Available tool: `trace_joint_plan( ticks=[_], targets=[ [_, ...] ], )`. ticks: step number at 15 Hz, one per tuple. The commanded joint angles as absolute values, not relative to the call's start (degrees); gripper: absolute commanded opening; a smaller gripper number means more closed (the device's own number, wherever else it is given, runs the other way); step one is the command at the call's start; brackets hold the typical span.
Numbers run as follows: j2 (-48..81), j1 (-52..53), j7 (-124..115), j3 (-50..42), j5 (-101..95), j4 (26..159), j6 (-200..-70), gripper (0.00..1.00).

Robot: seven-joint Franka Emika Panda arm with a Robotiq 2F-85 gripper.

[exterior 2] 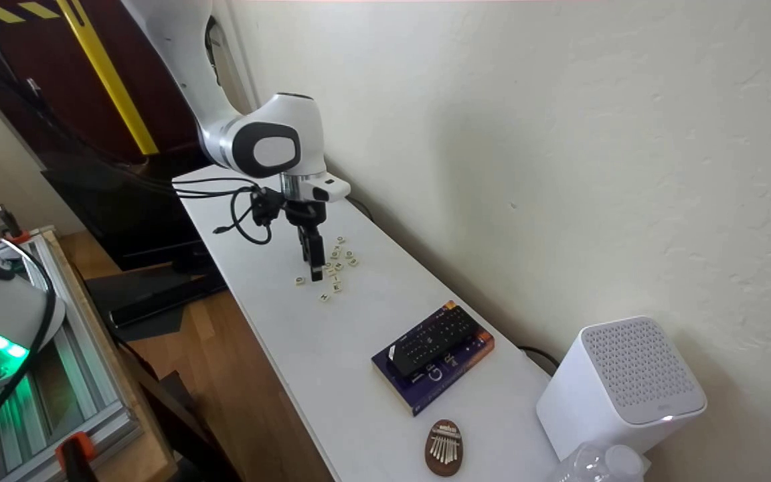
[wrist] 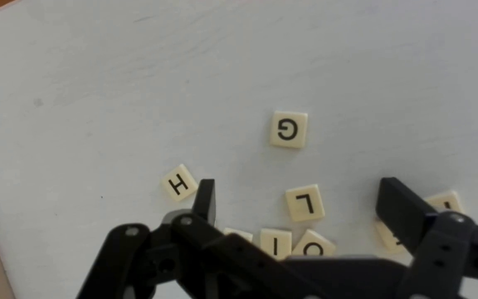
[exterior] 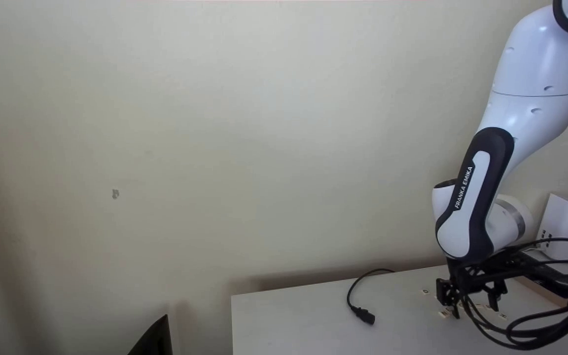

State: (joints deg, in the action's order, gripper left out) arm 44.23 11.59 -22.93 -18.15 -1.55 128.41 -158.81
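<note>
My gripper (wrist: 297,187) stands open, pointing down at a white table, with nothing held. Its black fingers (wrist: 206,199) are spread wide. Between them in the wrist view lies a cream letter tile marked L (wrist: 305,203), touched by neither finger. Tile G (wrist: 288,129) is beyond the fingertips and tile H (wrist: 179,182) just outside the left finger. Tiles I (wrist: 275,243) and O (wrist: 313,246) are partly covered by the gripper body. Two more tiles are half hidden behind the right finger. In both exterior views the gripper (exterior: 475,308) is low over the scattered tiles (exterior 2: 324,297).
A purple book (exterior 2: 436,395) with a black keyboard (exterior 2: 432,341) on it lies farther along the table. A small brown kalimba (exterior 2: 444,448), a white box-shaped device (exterior 2: 620,395) and a clear bottle (exterior 2: 596,465) stand beyond. A black power cable (exterior: 364,315) lies near the wall.
</note>
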Motion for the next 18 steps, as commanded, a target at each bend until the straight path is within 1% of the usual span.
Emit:
trace_joint_plan(
  ticks=[1, 14, 16, 18],
  targets=[
    [46.5, 12.0, -24.9, -17.6, -0.7, 126.1, -158.4, 1.00],
    [46.5, 11.0, -25.8, -14.5, 4.3, 125.8, -168.3, 1.00],
    [44.9, 9.8, -22.3, -14.0, 3.2, 127.6, -169.5, 1.00],
    [42.2, 6.0, -16.9, -11.1, 2.7, 130.3, -171.8, 1.00]
  ],
)
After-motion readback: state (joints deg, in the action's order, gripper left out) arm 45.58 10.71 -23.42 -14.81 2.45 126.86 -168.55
